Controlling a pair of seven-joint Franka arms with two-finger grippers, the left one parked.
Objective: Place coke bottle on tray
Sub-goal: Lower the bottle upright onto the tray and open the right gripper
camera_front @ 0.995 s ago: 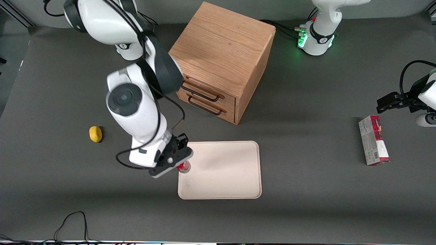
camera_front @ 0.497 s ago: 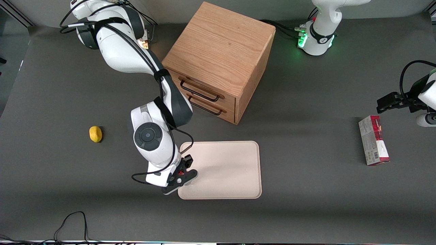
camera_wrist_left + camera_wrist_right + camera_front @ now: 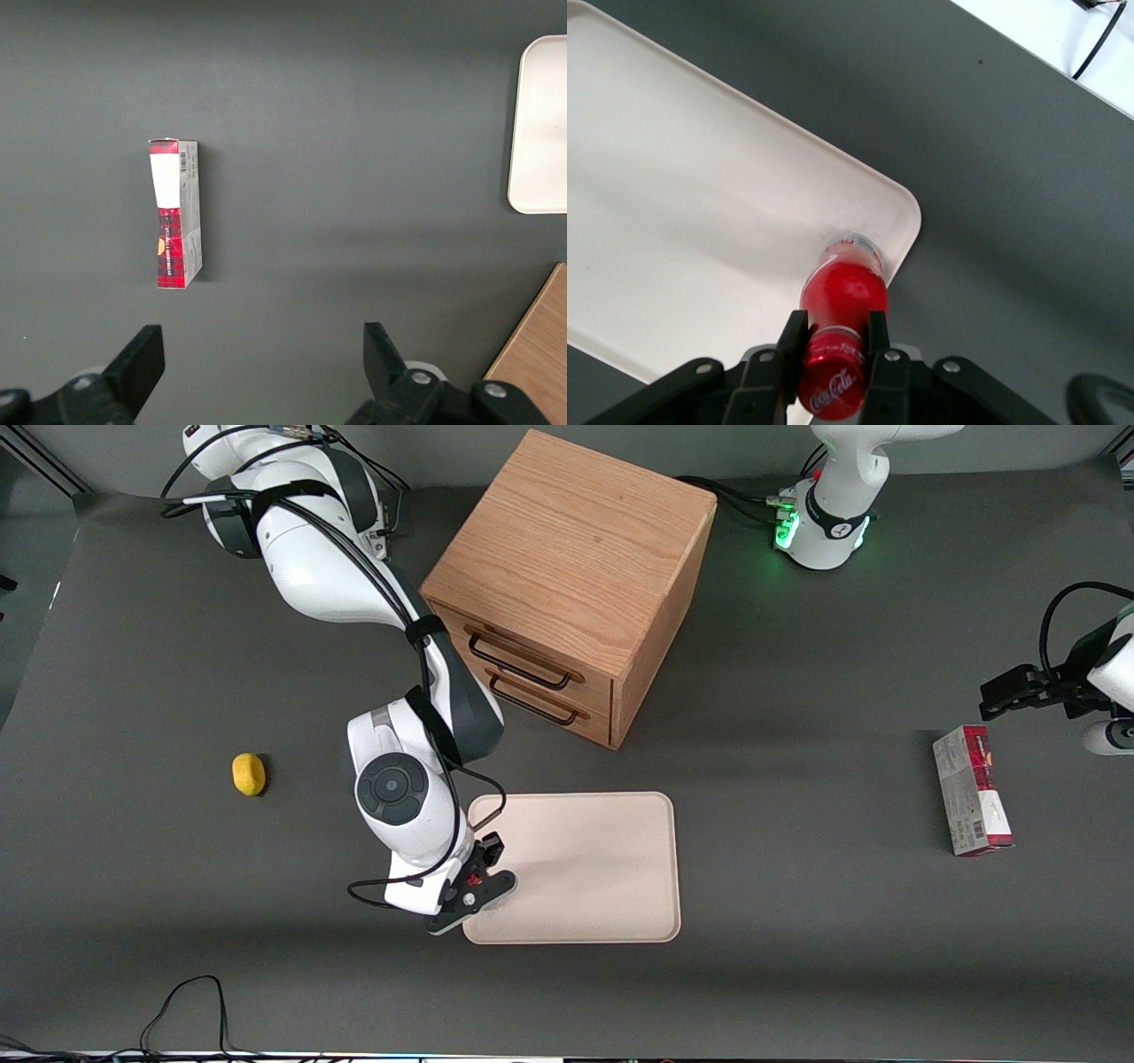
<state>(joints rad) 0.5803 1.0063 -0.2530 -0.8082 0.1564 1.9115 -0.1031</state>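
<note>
The coke bottle is slim and red with a red cap bearing white script. It stands upright with its clear base on the cream-white tray, close to one rounded corner. My right gripper is shut on the coke bottle just under the cap. In the front view the gripper hangs low over the tray at its corner nearest the camera, toward the working arm's end; only a speck of the red bottle shows under the hand.
A wooden drawer cabinet stands farther from the camera than the tray. A yellow lemon-like object lies toward the working arm's end. A red-and-white carton box lies toward the parked arm's end and also shows in the left wrist view.
My gripper has carried the coke bottle nearer the camera along the tray's edge and lowered it to the tray's near corner. Over the last half second it barely moved.
</note>
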